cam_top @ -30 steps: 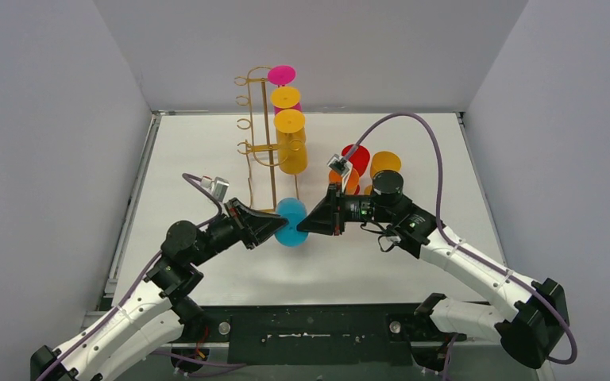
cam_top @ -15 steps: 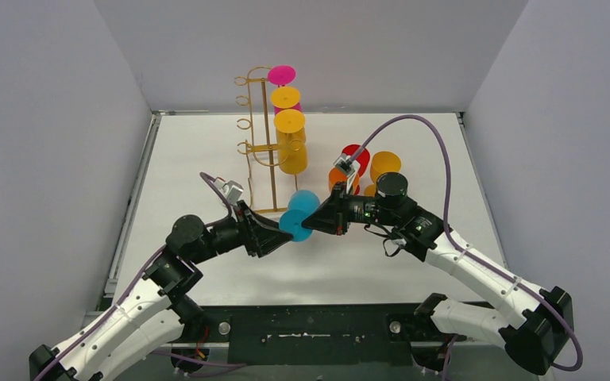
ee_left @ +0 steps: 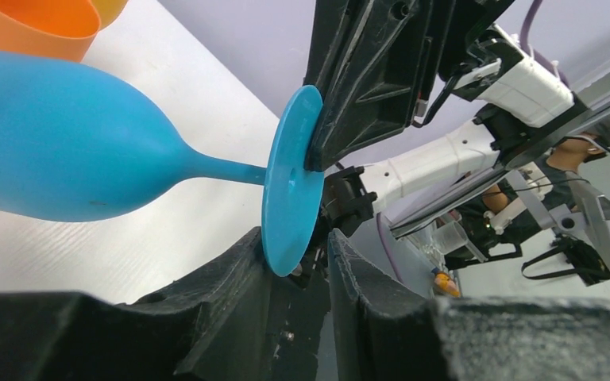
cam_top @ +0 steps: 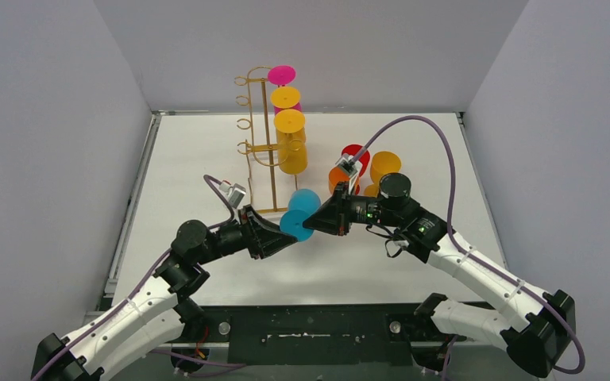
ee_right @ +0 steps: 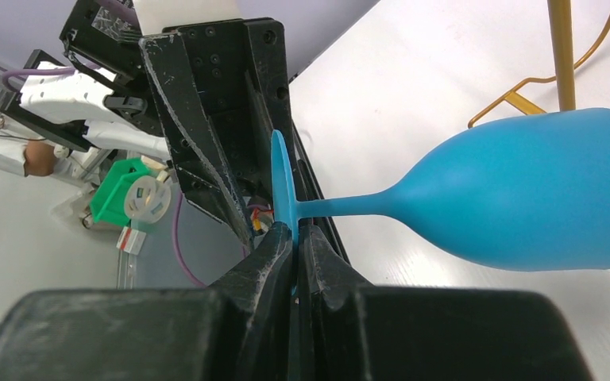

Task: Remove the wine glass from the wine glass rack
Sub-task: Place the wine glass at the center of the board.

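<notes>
Pinching the wine glass (cam_top: pixel 299 213) foot in my right gripper (ee_right: pixel 295 238), I am holding it aslant, bowl toward the rack (cam_top: pixel 258 147); left gripper (ee_left: pixel 306 258), spread, is straddling that foot.

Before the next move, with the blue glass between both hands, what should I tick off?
1. Glass off the rack: ok, it hangs on no hook.
2. Right hand shut on the foot: ok, it pinches the rim.
3. Left hand open: ok, its fingers stand apart.
4. Left hand clear of the foot: not ok, the rim sits between its fingers.
5. Glass apart from the orange glass: ok, they are apart in the top view.
6. Glass off the table: ok, it is held in the air.
</notes>
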Available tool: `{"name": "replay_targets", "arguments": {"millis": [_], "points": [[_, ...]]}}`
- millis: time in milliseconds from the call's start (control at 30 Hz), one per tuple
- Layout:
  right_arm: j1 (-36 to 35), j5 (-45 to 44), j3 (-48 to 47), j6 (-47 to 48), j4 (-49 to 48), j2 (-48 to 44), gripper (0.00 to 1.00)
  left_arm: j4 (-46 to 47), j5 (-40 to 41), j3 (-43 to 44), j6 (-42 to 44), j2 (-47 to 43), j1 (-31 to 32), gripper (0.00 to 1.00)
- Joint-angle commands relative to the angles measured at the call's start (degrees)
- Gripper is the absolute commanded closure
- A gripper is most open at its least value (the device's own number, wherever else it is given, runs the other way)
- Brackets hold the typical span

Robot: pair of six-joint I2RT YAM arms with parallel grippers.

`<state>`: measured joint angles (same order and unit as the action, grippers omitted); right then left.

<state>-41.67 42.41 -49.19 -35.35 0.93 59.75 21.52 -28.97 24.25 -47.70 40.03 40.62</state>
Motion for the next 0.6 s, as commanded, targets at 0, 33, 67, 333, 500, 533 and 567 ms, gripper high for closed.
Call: {"name": "replay_targets", "arguments": {"millis": [0, 33, 67, 333, 500, 533, 567], "points": [[-0.1, 1.0, -1.7, 0.7, -3.4, -2.0, 1.0, 11.5, 0.3, -1.9, -3.7, -0.5, 0.4, 0.71], [-0.2, 1.1, -1.8, 0.7, -3.2, -2.0, 1.0, 12.7, 0.0, -2.3, -4.3, -0.2, 0.4, 0.73], [-0.2, 1.3, -1.9, 0.8, -3.0, -2.1, 1.0, 13.2, -0.3, -2.4, -4.5, 0.2, 0.4, 0.74], [-0.2, 2.8, -0.5, 0.1, -5.4, -2.1, 1.0, 12.4, -0.2, -2.9, -4.4, 0.9, 0.6, 0.95], [-0.2, 3.2, -0.6, 0.6, -5.6, -1.7, 0.99, 12.8, 0.2, -2.8, -4.1, 0.8, 0.7, 0.93], [-0.2, 3.3, -0.6, 0.5, -5.6, -1.5, 0.99, 13.3, 0.1, -2.8, -4.3, 0.9, 0.7, 0.91], [-0.1, 3.5, -0.6, 0.5, -5.5, -1.3, 1.0, 13.8, 0.1, -2.9, -4.5, 1.0, 0.8, 0.88]]}}
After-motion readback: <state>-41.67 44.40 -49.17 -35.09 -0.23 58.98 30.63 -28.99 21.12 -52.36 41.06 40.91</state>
